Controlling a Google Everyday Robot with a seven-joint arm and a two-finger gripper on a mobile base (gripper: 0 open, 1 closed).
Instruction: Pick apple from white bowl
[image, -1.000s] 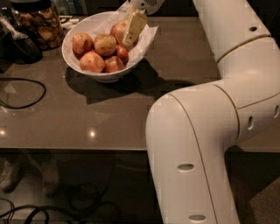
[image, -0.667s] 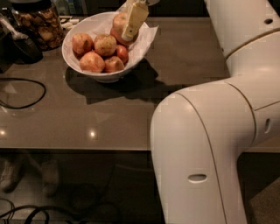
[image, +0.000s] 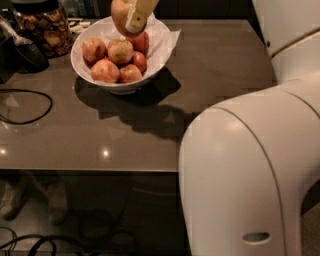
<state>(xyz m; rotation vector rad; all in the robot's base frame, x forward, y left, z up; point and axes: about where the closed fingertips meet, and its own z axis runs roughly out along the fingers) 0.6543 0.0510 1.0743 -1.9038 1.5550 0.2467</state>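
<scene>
My gripper (image: 129, 21) is at the top of the camera view, above the back rim of the white bowl (image: 118, 88). It is shut on the apple (image: 119, 12), a pale yellow-orange fruit with a pink blush, held clear above the others. One yellowish finger (image: 137, 15) crosses the apple's front. The bowl stands at the back left of the table, lined with crinkled white paper. Several more apples lie in it, among them a speckled brownish one (image: 120, 51) and a smaller red one (image: 139, 61).
A glass jar (image: 43, 29) of brown snacks stands left of the bowl, with a dark object (image: 24, 52) in front of it. A black cable (image: 30, 111) loops on the table's left. My white arm (image: 250, 175) fills the right foreground. The table's front edge (image: 90, 170) runs across the middle.
The gripper has risen out of the bowl with the apple in it, from among the other apples to above the rim. My arm's bulk has shifted right.
</scene>
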